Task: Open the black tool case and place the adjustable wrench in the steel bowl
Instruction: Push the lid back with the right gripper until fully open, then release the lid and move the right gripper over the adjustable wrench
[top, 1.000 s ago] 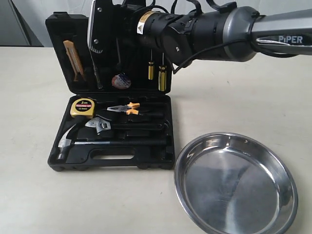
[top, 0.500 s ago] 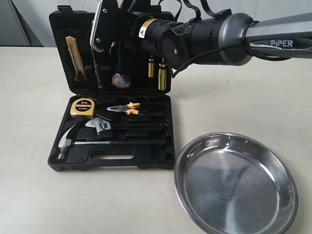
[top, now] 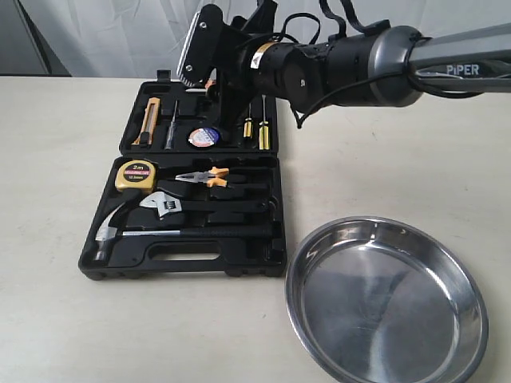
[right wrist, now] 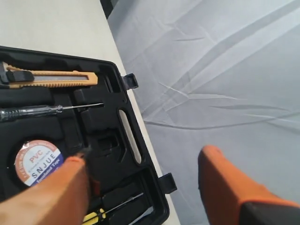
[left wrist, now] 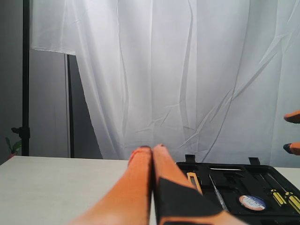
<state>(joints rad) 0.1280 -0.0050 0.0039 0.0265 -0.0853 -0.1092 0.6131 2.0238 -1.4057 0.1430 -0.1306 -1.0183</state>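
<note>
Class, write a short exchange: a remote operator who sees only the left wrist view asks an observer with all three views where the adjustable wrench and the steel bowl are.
Operator: My view shows only the tools in the lid. Where is the wrench?
Observer: The adjustable wrench lies in its recess in the base half of the black tool case, between the pliers and the hammer.
Operator: And the bowl?
Observer: The steel bowl stands on the table to the right of the case in the exterior view, with nothing in it.
</note>
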